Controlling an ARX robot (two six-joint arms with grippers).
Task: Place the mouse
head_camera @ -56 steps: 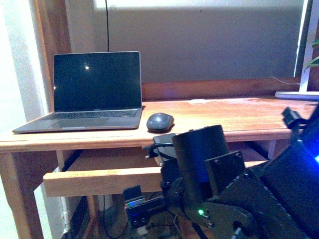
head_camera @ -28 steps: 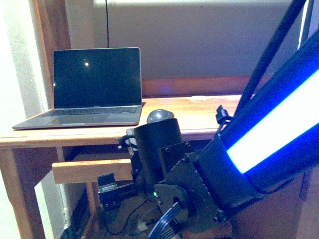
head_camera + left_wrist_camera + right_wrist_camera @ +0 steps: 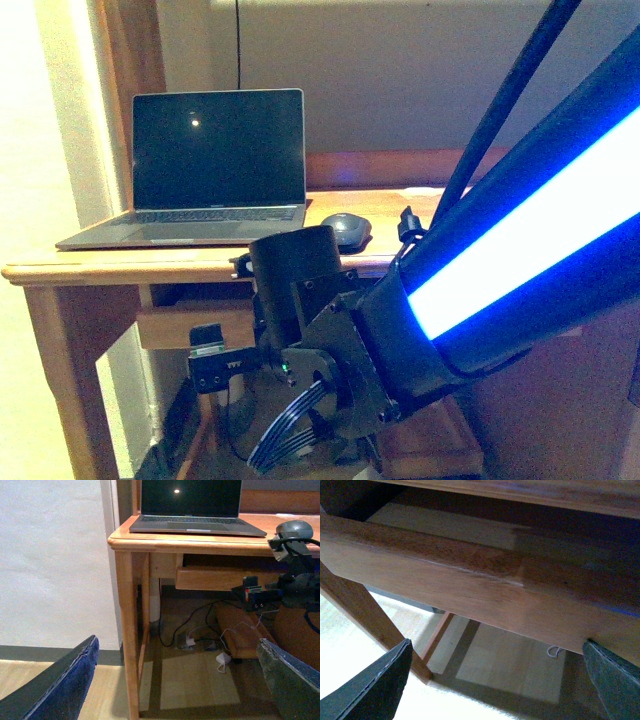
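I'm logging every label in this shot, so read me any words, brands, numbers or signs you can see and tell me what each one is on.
No text can be read in any view.
Laptop: a faint mark on the bezel below the screen, too small and blurred to read.
Small module under the desk: pale markings, blurred, unreadable.
Mouse: no visible marking.

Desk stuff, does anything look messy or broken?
Nothing stands out. The mouse sits flat on the desk beside the open laptop. Loose cables, white plug adapters and a wooden piece lie on the floor underneath.
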